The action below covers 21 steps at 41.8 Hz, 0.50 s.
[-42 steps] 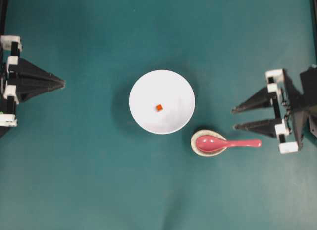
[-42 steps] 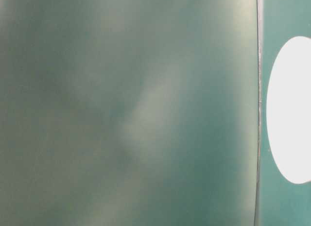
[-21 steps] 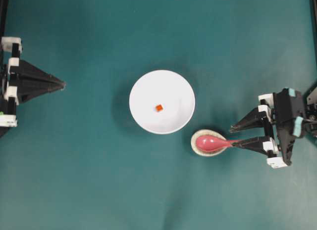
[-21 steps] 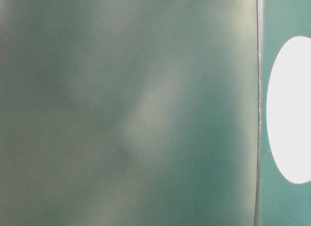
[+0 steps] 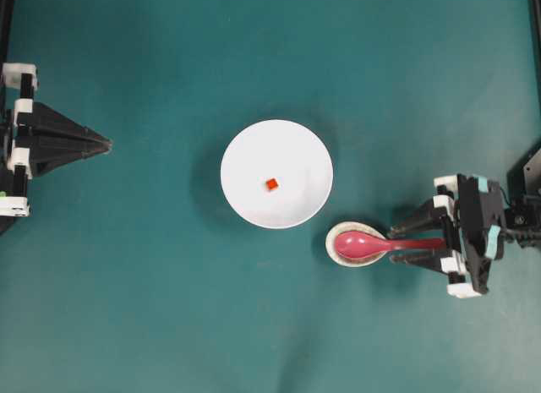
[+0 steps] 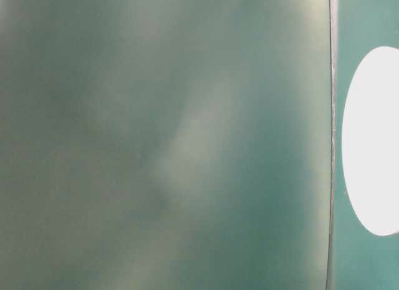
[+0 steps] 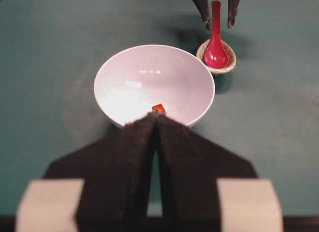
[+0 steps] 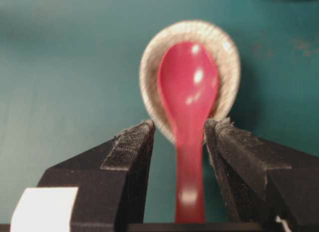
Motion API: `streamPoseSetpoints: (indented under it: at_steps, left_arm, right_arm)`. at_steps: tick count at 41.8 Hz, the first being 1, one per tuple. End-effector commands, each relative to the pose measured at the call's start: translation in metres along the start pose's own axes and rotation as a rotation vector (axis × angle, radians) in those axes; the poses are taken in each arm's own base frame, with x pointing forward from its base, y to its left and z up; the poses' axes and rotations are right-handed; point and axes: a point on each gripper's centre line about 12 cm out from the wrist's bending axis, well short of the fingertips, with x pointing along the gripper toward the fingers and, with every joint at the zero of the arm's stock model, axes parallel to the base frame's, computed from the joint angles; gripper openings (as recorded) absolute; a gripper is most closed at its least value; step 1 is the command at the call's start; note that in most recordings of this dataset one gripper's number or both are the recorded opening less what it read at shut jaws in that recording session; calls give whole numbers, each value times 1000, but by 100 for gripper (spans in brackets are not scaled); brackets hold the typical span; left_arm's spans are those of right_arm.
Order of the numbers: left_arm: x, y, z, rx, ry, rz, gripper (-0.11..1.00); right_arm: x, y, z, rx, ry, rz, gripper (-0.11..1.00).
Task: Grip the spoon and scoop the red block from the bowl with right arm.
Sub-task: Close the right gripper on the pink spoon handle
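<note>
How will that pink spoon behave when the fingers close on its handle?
The spoon looks glossy, so it may slip between the fingers. It seems rigid, probably not bending. Its scoop rests in the spoon rest with the handle overhanging, so squeezing may pivot it.

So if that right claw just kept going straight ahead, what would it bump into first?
Probably the speckled spoon rest: the open right gripper already straddles the spoon handle, pointing along it toward the scoop resting there.

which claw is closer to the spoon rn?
Right. The right claw is open with a finger on each side of the spoon handle. The left claw sits shut at the far edge, beyond the bowl.
</note>
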Motion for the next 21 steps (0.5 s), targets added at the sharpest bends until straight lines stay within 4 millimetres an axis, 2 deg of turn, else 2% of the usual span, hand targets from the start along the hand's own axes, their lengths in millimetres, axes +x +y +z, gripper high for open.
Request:
streamPoseSetpoints:
  at_steps: [1, 21]
  left_arm:
    - [1, 1, 9, 1, -17, 3, 0]
    - [1, 1, 8, -1, -12, 3, 0]
  right_arm:
    - [-1, 4, -2, -12, -3, 16, 52]
    - [-5, -4, -10, 19, 20, -31, 51]
